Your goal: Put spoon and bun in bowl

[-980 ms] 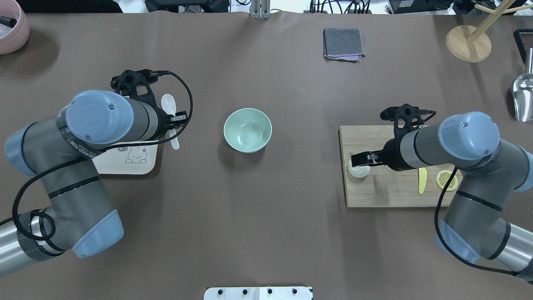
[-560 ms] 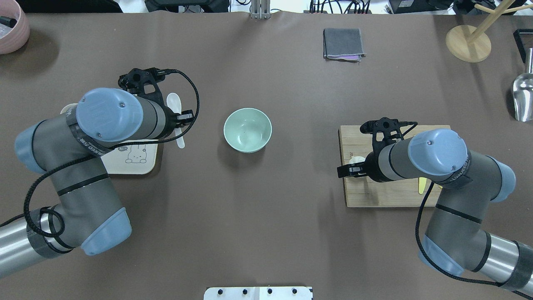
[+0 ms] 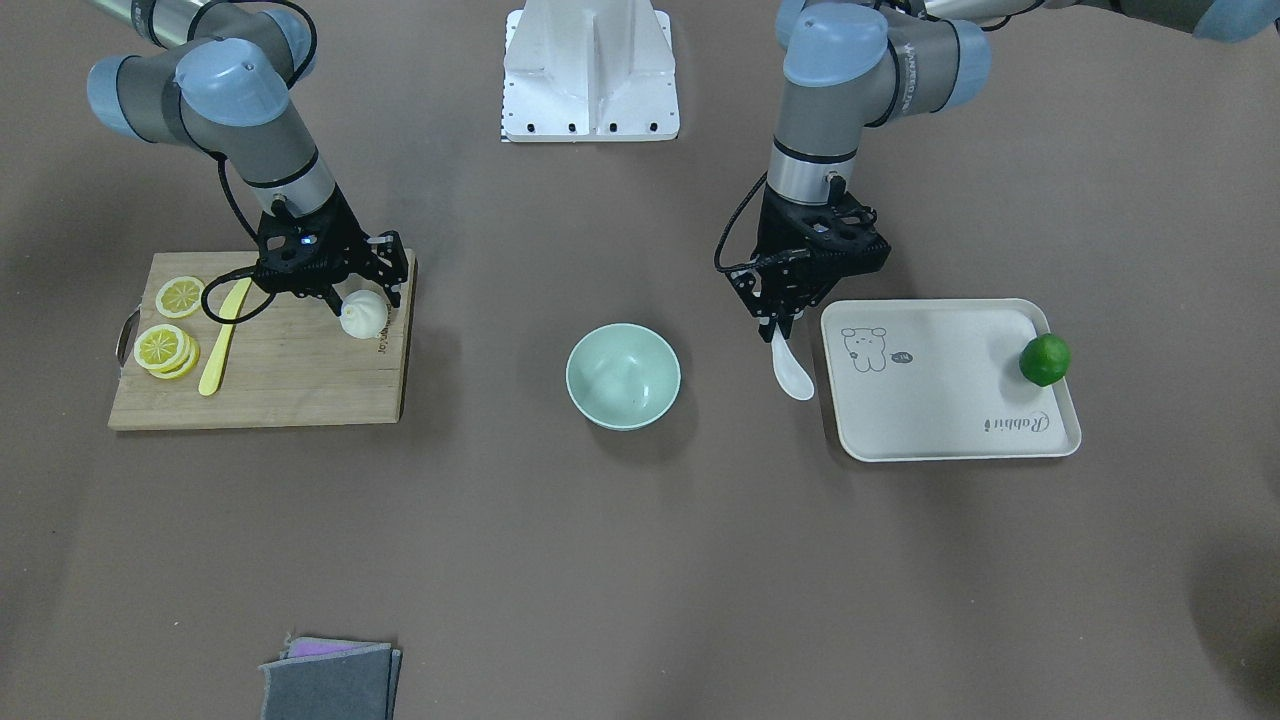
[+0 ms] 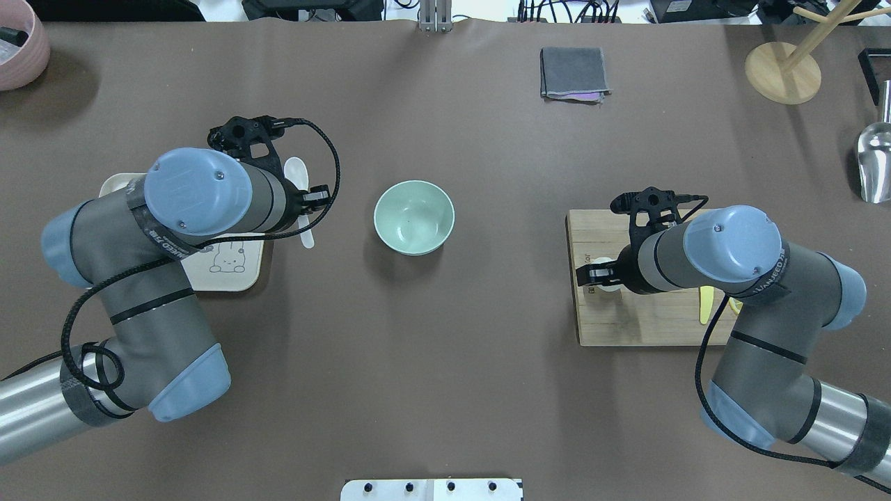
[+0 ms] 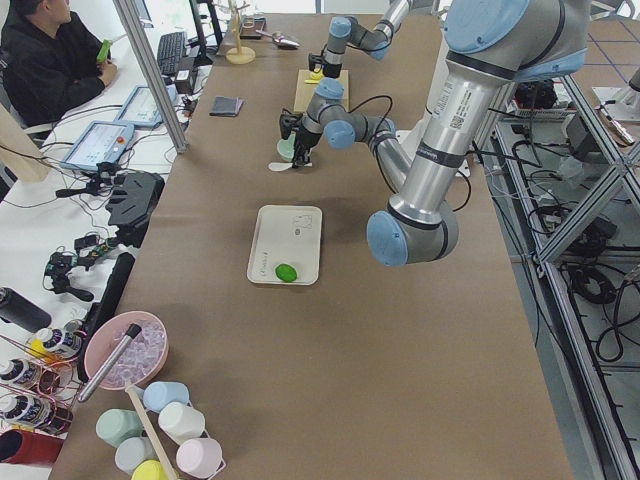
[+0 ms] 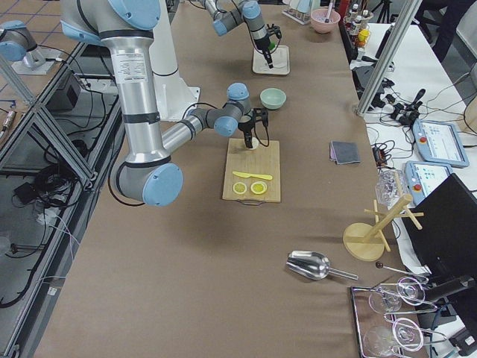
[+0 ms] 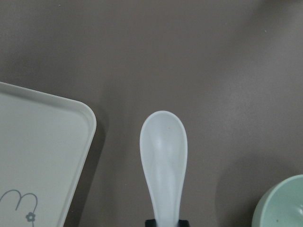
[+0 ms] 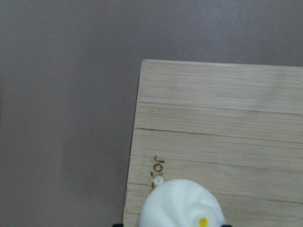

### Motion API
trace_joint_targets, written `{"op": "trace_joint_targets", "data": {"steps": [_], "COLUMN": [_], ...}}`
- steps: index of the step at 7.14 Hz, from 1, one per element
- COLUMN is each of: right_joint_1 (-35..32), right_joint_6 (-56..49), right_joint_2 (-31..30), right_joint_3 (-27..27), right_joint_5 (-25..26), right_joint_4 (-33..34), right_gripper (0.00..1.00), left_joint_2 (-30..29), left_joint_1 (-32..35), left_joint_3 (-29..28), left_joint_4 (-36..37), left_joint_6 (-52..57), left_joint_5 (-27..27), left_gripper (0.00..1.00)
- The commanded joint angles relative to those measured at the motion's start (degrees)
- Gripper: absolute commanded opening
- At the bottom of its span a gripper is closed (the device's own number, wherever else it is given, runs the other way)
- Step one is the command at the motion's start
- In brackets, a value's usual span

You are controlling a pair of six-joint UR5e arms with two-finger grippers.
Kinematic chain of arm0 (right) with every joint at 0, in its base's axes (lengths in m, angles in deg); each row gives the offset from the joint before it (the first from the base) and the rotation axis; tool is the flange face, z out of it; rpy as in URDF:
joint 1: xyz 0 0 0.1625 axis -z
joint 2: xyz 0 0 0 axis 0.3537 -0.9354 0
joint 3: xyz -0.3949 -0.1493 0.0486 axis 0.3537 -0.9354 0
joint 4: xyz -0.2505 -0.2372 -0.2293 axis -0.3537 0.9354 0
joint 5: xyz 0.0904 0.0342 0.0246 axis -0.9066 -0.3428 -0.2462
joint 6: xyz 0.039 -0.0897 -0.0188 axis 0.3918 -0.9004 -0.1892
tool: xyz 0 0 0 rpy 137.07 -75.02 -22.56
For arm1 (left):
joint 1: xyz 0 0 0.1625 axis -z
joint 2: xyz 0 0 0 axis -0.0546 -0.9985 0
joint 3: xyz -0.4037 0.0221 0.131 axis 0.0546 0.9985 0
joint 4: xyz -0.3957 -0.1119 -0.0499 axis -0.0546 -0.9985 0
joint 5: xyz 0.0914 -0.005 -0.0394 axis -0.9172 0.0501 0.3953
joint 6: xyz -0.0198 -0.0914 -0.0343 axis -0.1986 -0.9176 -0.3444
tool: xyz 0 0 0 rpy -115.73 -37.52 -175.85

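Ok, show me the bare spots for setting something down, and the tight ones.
Free: most of the tray, away from the lime in its corner; the cutting board between the yellow knife and the bun; the table between bowl and board. Crowded: the board's end with lemon slices.

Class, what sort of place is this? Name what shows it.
Probably a robotics lab: two grey-and-blue robot arms at a brown-covered table, and a black-clad seated operator beside a blue-edged control tablet.

Robotics lab: your two industrial arms [image 4: 724, 250] mounted at brown-covered table [image 4: 445, 390]; aluminium frame posts [image 5: 152, 75] beside rig; teach pendants [image 6: 434, 142] on your side bench [image 5: 30, 215], colleague [image 5: 45, 55] seated there; cable coils [image 5: 598, 285] on tiled floor; cups [image 5: 170, 420] clustered at table end.
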Motion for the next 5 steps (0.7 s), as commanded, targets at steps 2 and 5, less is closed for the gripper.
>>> {"op": "trace_joint_targets", "data": {"steps": [2,5], "right_joint_1": [-1.66,-7.12], "right_joint_6": [0.12,0.20], "right_joint_2": [1.29,9.72], "right_joint_3": [-0.11,2.17], "right_joint_5": [0.57,-5.85], "right_joint_4": [0.75,11.46], "right_gripper": [0.00,0.00], "left_joint_2": [-0.17,-3.13], "left_joint_1": [-0.11,-1.16], "left_joint_3": [-0.12,-1.08], "left_joint_4": [-0.04,0.66], "left_joint_6": [0.00,0.44], "left_joint_5": [0.01,0.27], "left_gripper": [0.00,0.00]}}
